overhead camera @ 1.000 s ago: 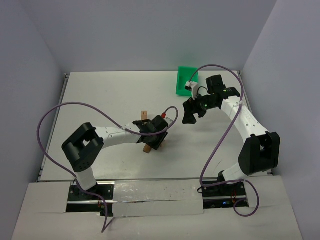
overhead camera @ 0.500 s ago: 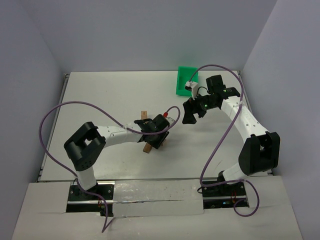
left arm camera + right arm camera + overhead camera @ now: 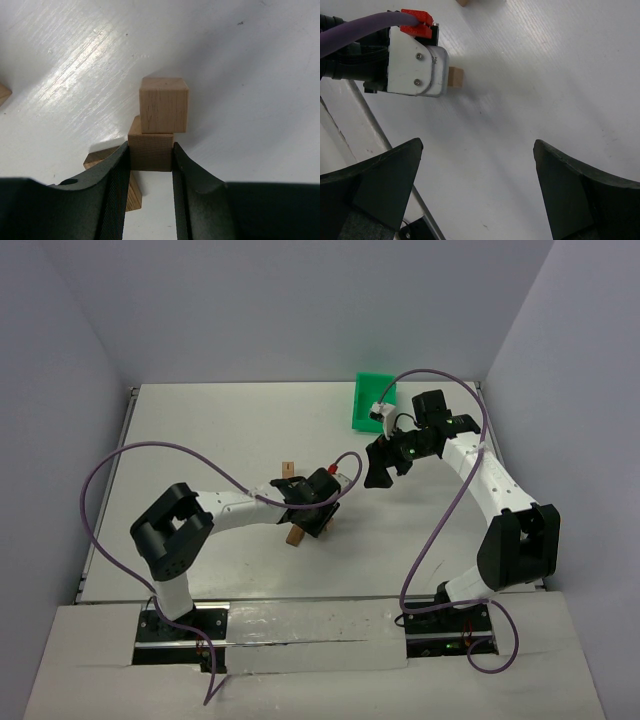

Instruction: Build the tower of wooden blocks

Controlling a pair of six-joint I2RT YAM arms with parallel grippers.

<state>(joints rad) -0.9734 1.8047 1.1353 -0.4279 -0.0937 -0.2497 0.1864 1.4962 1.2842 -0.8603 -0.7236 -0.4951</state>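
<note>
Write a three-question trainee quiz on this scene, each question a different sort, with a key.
1. True or false: the left pincer is shut on a wood block.
2. Choose one. The right pincer is: A) open and holding nothing; B) shut on a cube; C) shut on a cable.
3. Fill in: the plastic bin is coloured ____.

Key: 1 true; 2 A; 3 green.
</note>
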